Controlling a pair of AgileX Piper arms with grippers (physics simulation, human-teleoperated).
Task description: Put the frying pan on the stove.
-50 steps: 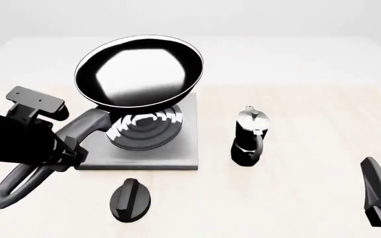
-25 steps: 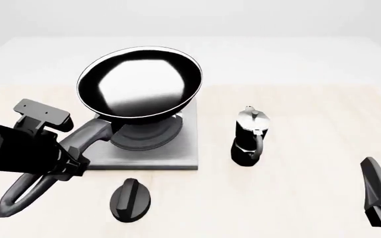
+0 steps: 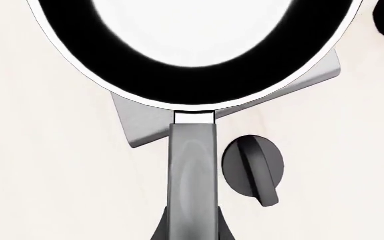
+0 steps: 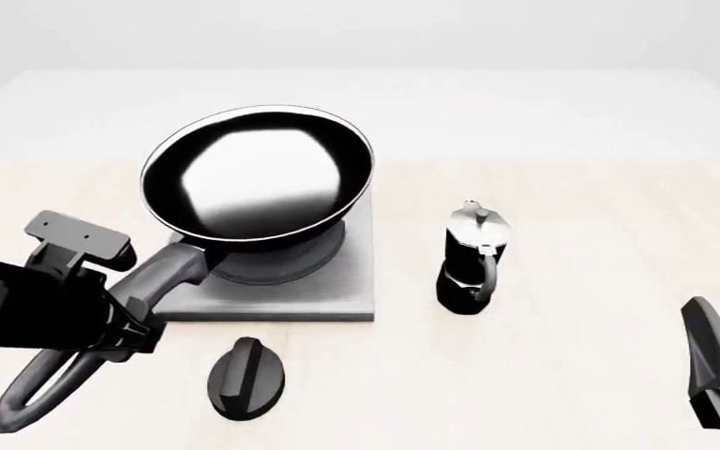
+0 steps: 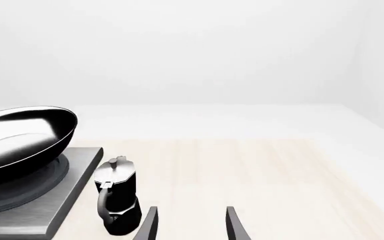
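Note:
The frying pan (image 4: 258,173) is glossy black with a thin light rim. It sits tilted over the stove (image 4: 341,281), a grey slab whose rings are mostly hidden beneath it. I cannot tell whether its bottom touches the rings. My left gripper (image 4: 123,317) is shut on the pan's long grey handle (image 4: 166,274) near its middle. In the left wrist view the handle (image 3: 193,170) runs from the gripper (image 3: 192,235) to the pan (image 3: 199,95) over the stove (image 3: 145,127). My right gripper (image 4: 716,370) is open and empty at the front right. The right wrist view shows it (image 5: 190,227).
A black-and-silver moka pot (image 4: 472,255) stands right of the stove and also shows in the right wrist view (image 5: 117,197). A black oval knob (image 4: 245,377) lies in front of the stove, close to the handle, and shows in the left wrist view (image 3: 253,167).
The pan has come down but is still tilted over the stove's rings, which it now covers. My left gripper has dropped with the handle. The right arm has not moved.

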